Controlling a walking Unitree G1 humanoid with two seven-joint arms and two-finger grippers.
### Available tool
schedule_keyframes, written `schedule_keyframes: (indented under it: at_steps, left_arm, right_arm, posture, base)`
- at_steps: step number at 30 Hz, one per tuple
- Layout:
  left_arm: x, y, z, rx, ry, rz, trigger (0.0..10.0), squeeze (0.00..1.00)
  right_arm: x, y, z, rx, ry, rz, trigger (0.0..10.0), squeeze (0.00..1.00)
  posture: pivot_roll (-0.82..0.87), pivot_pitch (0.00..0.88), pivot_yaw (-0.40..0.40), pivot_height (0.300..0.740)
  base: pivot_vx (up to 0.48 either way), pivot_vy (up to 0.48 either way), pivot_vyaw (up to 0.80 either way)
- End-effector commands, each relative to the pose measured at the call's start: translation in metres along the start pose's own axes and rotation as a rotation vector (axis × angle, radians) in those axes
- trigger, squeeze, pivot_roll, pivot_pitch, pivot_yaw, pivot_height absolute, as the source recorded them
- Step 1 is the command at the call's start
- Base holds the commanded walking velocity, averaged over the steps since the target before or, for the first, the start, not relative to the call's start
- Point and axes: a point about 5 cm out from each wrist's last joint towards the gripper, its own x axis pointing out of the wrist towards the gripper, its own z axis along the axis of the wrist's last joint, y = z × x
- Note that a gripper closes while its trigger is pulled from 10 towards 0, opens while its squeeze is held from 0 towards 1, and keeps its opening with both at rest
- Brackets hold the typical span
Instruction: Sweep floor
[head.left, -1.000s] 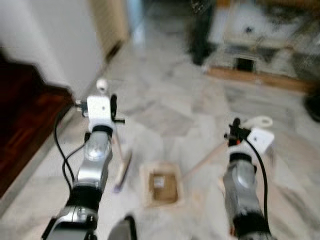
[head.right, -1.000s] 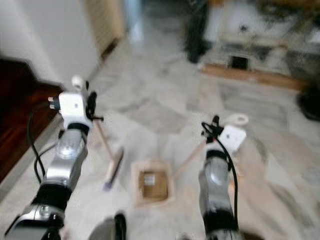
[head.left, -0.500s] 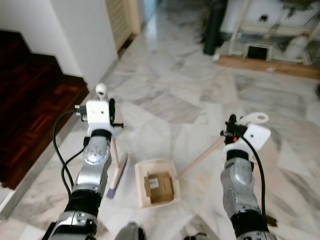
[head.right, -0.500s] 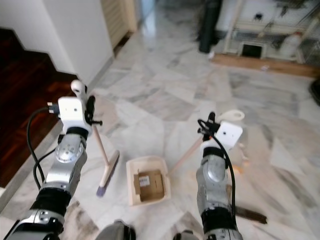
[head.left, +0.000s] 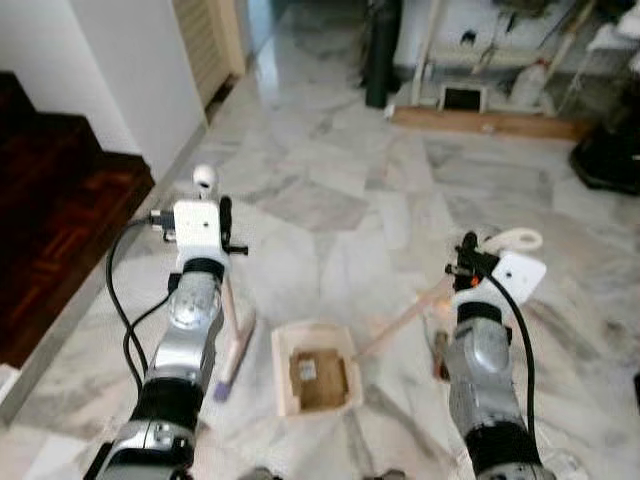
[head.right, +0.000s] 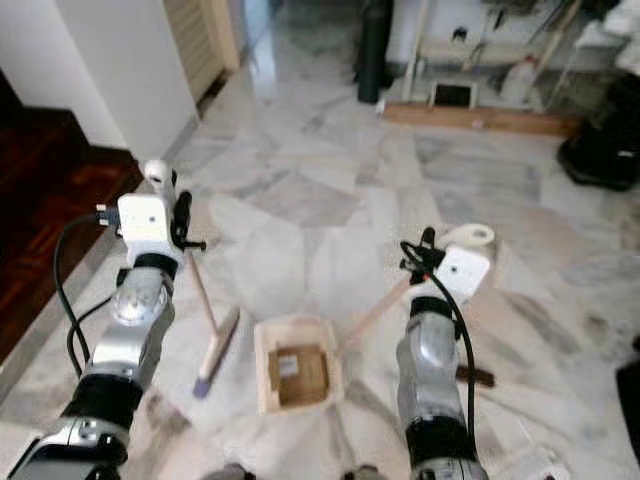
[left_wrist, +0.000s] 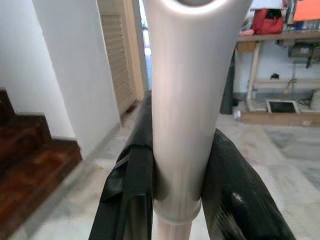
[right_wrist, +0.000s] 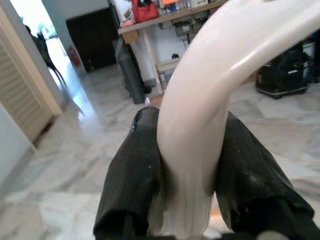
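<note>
Dustpan (head.right: 297, 375) sits on the marble floor (head.left: 340, 210) with a scrap of cardboard (head.right: 298, 372) inside. Left of the dustpan, the left gripper (left_wrist: 175, 200) clamps the broom handle (left_wrist: 184, 100), its brush (head.right: 217, 350) touching the floor. Right of the dustpan, the right gripper (right_wrist: 187, 200) is closed tight on the dustpan handle (right_wrist: 200, 130). Wrist views show each black-fingered grip close up; head views show the floor layout.

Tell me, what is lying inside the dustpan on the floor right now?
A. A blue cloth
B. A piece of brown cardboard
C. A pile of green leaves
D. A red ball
B: the dustpan, on the marble floor between the robot's arms, holds a flat piece of brown cardboard, and no ball, leaves or cloth lie in it.
</note>
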Motion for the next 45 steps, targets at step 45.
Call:
schedule_keyframes:
  at_steps: [45]
  left_arm:
    - [0.0067, 0.0093, 0.0129, 0.015, -0.054, 0.034, 10.0, 0.00]
  right_arm:
    - [0.0071, 0.0094, 0.0150, 0.023, -0.056, 0.026, 10.0, 0.00]
  posture:
    - [0.00, 0.158, 0.010, 0.740]
  base:
    - [-0.295, 0.000, 0.00]
